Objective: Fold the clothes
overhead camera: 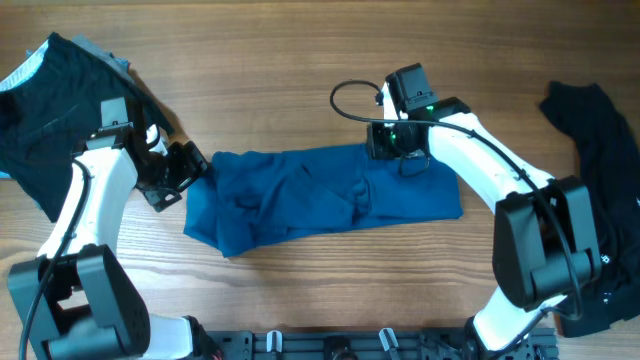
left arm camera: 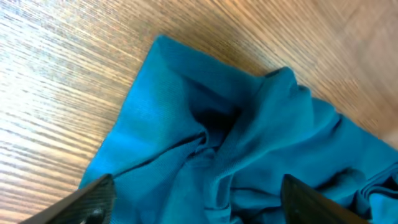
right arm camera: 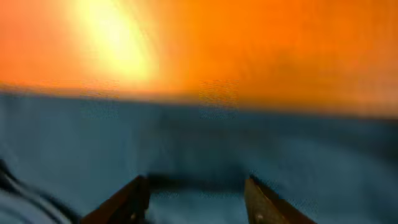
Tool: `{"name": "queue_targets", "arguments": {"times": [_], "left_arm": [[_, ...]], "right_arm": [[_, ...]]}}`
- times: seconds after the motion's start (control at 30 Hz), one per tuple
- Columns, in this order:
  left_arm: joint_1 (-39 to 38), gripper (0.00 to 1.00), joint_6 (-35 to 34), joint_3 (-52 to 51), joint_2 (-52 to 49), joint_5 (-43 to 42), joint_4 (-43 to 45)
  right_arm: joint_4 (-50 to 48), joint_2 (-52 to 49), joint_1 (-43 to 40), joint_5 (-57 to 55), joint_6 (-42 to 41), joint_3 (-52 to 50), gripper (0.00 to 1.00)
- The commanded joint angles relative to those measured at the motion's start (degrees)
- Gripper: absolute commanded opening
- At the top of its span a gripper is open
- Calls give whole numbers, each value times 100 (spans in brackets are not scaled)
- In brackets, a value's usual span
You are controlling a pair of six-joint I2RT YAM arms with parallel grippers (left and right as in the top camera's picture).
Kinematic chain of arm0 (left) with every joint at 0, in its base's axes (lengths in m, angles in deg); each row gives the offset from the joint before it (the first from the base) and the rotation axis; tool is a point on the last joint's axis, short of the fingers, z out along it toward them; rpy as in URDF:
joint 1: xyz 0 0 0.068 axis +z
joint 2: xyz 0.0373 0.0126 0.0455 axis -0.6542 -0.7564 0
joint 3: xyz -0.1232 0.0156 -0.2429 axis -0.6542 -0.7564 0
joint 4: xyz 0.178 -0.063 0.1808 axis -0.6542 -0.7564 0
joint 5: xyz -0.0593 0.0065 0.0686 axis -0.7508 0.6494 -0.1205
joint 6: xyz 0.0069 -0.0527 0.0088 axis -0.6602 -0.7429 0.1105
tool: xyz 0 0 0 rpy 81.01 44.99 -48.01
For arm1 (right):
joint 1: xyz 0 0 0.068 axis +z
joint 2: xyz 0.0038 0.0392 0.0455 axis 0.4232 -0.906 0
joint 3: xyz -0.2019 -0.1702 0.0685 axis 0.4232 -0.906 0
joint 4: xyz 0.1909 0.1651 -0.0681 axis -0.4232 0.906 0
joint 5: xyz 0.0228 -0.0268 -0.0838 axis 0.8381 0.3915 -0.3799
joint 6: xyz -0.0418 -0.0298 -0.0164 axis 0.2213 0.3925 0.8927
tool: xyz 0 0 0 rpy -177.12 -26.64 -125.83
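Overhead straight down on table (overhead camera: pixel 300 60); wrist views close, sharing blue cloth (overhead camera: pixel 330 195).

Your two arms share one look: glossy white shells along the long links and matte black housings at every joint. The left arm (overhead camera: pixel 95 200), at nine o'clock in the overhead view, ends in the left claw (overhead camera: pixel 172 178), built of black angular plates. The right arm (overhead camera: pixel 480 165), at three o'clock, carries a boxy black wrist camera (overhead camera: pixel 408 90) with a small green light (overhead camera: pixel 400 127) beneath it. A thin black cable (overhead camera: pixel 345 100) loops out at the camera's nine o'clock. Up close, the left claw's fingers (left arm camera: pixel 93 199) are dark grey wedges. The right claw (right arm camera: pixel 198 186) has brownish, blurred fingers (right arm camera: pixel 134 199).
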Motion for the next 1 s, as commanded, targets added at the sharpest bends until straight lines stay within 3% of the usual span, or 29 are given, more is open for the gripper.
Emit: {"name": "queue_targets", "arguments": {"times": [0.0, 0.17, 0.3, 0.5, 0.57, 0.63, 0.7, 0.8, 0.97], "left_arm": [[-7, 89, 275, 26, 46, 173, -76], [-7, 89, 728, -522, 46, -11, 72], [-120, 88, 1003, -1233, 35, -212, 916], [-953, 86, 1150, -1829, -313, -166, 1849], [-1108, 74, 1130, -1829, -529, -24, 1849], [-1154, 46, 1128, -1829, -610, -33, 1803], [-1145, 28, 1126, -1825, -608, -17, 1801], [-935, 17, 817, -1506, -494, 433, 1486], [-186, 11, 809, 72, -197, 1097, 142]], "right_arm": [[568, 695, -9, -734, -20, 256, 58], [977, 1287, -20, -981, -26, 249, 63], [984, 1274, -20, -949, -155, 247, 63], [984, 1274, -20, -951, -155, 245, 63], [1016, 1274, -20, -951, -153, 245, 63], [1038, 1274, -20, -953, -151, 245, 63], [1036, 1274, -20, -953, -151, 247, 64], [1152, 1274, -33, -1346, -160, 247, 64], [1233, 1274, -577, -1552, -168, 247, 64]]}}
